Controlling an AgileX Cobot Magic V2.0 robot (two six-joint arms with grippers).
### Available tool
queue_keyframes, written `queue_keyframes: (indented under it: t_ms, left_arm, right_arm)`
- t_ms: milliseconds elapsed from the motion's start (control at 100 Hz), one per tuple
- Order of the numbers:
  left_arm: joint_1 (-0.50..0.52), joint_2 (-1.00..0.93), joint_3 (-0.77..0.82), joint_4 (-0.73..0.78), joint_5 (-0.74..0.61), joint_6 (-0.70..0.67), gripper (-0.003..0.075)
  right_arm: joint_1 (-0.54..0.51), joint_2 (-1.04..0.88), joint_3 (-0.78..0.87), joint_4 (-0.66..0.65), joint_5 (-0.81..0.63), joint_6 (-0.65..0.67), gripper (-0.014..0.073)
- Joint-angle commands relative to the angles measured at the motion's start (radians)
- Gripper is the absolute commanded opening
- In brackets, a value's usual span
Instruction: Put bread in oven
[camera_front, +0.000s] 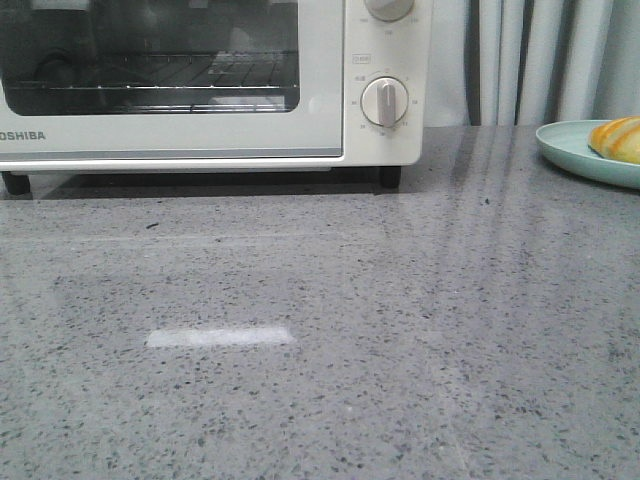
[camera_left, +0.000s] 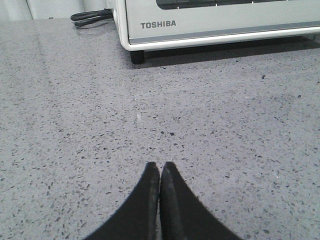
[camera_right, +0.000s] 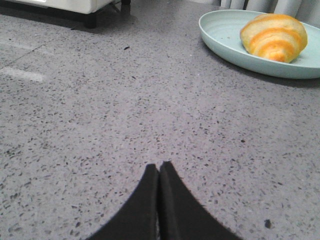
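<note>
Right now your bread (camera_front: 618, 138) sits on a pale green plate (camera_front: 570, 150) at the right edge of the front frame — well apart from the oven (camera_front: 200, 90) in the upper left, door shut. Left gripper (camera_left: 159, 167) and right gripper (camera_right: 159, 167) are both pinched closed on nothing, low over the speckled grey counter (camera_front: 320, 340).

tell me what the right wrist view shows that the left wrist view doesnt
Only the right wrist view shows the bread lying on a pale green plate, with the right gripper shut and empty. Only the left wrist view shows the oven's Toshiba lettering, a dark cable beside it and the shut left gripper. Both show the grey speckled table and an oven foot.
</note>
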Motion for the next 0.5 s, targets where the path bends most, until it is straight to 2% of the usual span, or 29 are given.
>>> queue_keyframes:
  t_ms: [0, 490]
  left_arm:
    - [0.001, -0.031, 0.025, -0.011, -0.053, -0.006, -0.0021]
    - [0.002, -0.031, 0.025, -0.011, -0.053, -0.006, -0.0021]
  right_arm:
    - [-0.007, -0.022, 0.012, -0.013, -0.049, -0.008, -0.0069]
    - [-0.007, -0.022, 0.012, -0.013, -0.035, -0.008, -0.0069]
